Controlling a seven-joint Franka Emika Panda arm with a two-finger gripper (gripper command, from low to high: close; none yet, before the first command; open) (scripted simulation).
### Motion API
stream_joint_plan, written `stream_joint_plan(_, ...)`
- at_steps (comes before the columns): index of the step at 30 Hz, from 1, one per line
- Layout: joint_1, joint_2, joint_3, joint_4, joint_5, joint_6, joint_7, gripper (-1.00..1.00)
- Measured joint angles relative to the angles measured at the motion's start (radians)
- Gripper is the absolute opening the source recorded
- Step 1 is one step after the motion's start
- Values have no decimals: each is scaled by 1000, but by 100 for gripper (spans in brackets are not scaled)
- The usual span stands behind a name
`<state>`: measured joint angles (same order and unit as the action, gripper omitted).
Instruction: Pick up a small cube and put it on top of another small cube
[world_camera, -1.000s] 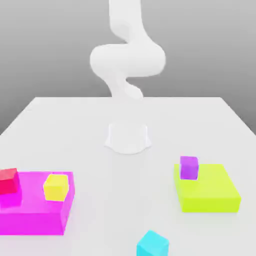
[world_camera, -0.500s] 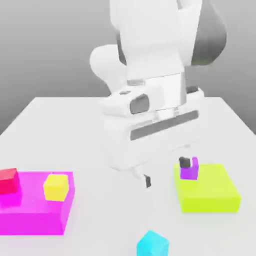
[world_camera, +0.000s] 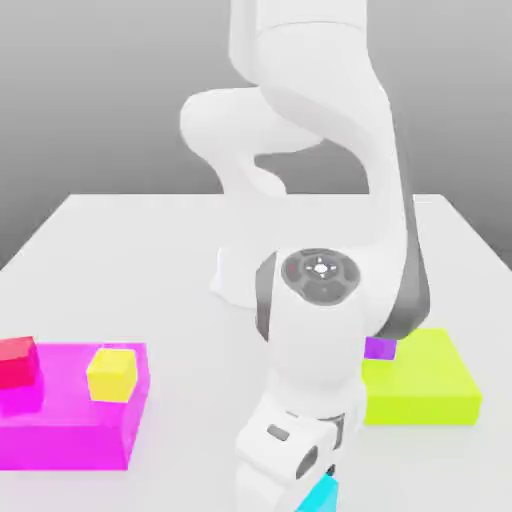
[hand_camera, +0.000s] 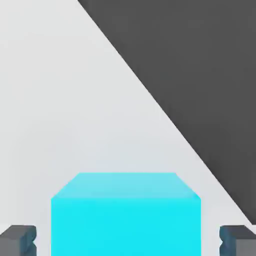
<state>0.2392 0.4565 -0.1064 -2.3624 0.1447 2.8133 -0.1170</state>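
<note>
Here, at the table's near edge, the cyan cube sits between the gripper fingers, which are spread with slivers of table showing on either side. An off-centre squeeze could nudge or twist it. The red cube waits on the magenta block. A second ago the arm stood upright, away from the cube.

A plain white tabletop spreads across the exterior view, its far edge running level from nine to three o'clock. Behind it rises a bare grey backdrop, paler toward twelve o'clock and darker near the tabletop's edge. Light is soft and even, perhaps from overhead. In the hand view, dark grey floor lies beyond the tabletop's edge.
</note>
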Motion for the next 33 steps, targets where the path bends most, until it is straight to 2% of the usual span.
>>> stream_joint_plan(4, 0, -1, 0, 0, -1, -2, 1, -100)
stream_joint_plan(10, 0, -189, -66, -35, -62, -148, 25, -100)
stream_joint_plan(16, -136, -347, -222, -52, -129, -267, -27, -100)
stream_joint_plan(25, -461, -524, -384, -85, -196, -420, -137, -100)
stream_joint_plan(33, -467, -395, -389, -121, -85, -278, -236, -100)
